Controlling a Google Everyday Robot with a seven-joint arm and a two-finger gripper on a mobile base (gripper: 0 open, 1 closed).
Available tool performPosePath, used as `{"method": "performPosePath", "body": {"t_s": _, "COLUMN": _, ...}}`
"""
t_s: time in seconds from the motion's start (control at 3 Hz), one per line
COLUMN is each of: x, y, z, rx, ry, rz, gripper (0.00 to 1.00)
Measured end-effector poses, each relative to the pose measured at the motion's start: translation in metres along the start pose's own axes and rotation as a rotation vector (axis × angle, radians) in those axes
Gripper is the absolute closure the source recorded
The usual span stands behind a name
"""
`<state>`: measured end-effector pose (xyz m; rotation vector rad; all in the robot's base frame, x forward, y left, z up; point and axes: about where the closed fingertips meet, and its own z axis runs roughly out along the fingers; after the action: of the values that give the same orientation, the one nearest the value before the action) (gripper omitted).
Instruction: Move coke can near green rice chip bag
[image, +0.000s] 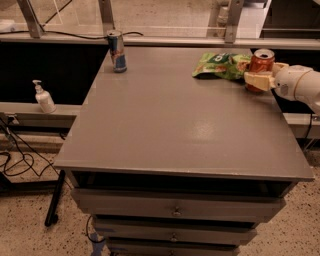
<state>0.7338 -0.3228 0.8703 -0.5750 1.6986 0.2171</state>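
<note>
The coke can (261, 62), red with a silver top, stands upright at the far right of the grey table (170, 125). Just to its left, touching or nearly touching it, lies the green rice chip bag (219, 65). My gripper (260, 79) reaches in from the right edge of the camera view on a white arm. Its cream fingers (256, 80) are opening around the lower part of the can, one in front and one behind it.
A tall slim blue-and-silver can (117, 51) stands at the table's far left corner. A soap pump bottle (44, 97) sits on a lower ledge to the left. Drawers (175, 210) lie below the table's front edge. Cables trail on the floor at left.
</note>
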Motion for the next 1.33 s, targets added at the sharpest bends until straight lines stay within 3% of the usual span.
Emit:
{"method": "performPosePath", "body": {"t_s": 0.33, "x": 0.002, "y": 0.0, "z": 0.001, "rx": 0.001, "ry": 0.009, "rz": 0.004, "gripper": 0.12}}
{"method": "performPosePath", "body": {"t_s": 0.67, "x": 0.005, "y": 0.0, "z": 0.0, "rx": -0.002, "ry": 0.019, "rz": 0.007, "gripper": 0.0}}
{"method": "performPosePath", "body": {"t_s": 1.0, "x": 0.005, "y": -0.003, "z": -0.006, "rx": 0.004, "ry": 0.031, "rz": 0.006, "gripper": 0.0}}
{"method": "performPosePath", "body": {"t_s": 1.33, "x": -0.007, "y": -0.008, "z": -0.032, "rx": 0.017, "ry": 0.029, "rz": -0.025, "gripper": 0.0}}
